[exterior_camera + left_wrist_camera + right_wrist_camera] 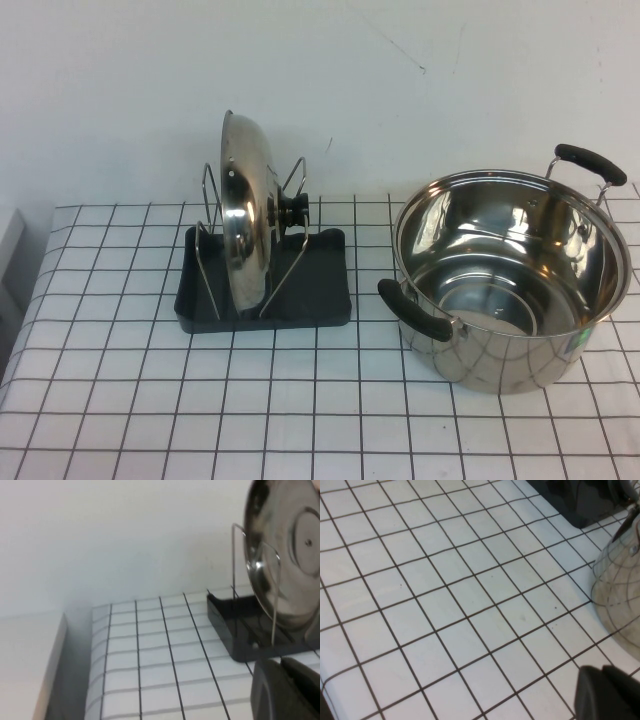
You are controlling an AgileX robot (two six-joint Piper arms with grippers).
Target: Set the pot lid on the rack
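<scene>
Upright, shiny pot lid (245, 222) racked.

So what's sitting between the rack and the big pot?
Nothing: in the high view only bare checked tablecloth separates the rack, holding the pot lid, from the pot.

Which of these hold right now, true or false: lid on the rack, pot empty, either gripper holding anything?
1. The pot lid stands on edge in the rack. True.
2. The lid's knob faces the robot's left. False: it faces right, toward the steel pot.
3. The pot is empty. True.
4. The left gripper grips the lid. False: it sits apart from the rack, touching nothing.
5. The right gripper holds the pot's handle. False: it is over the checked tablecloth beside the pot.
</scene>
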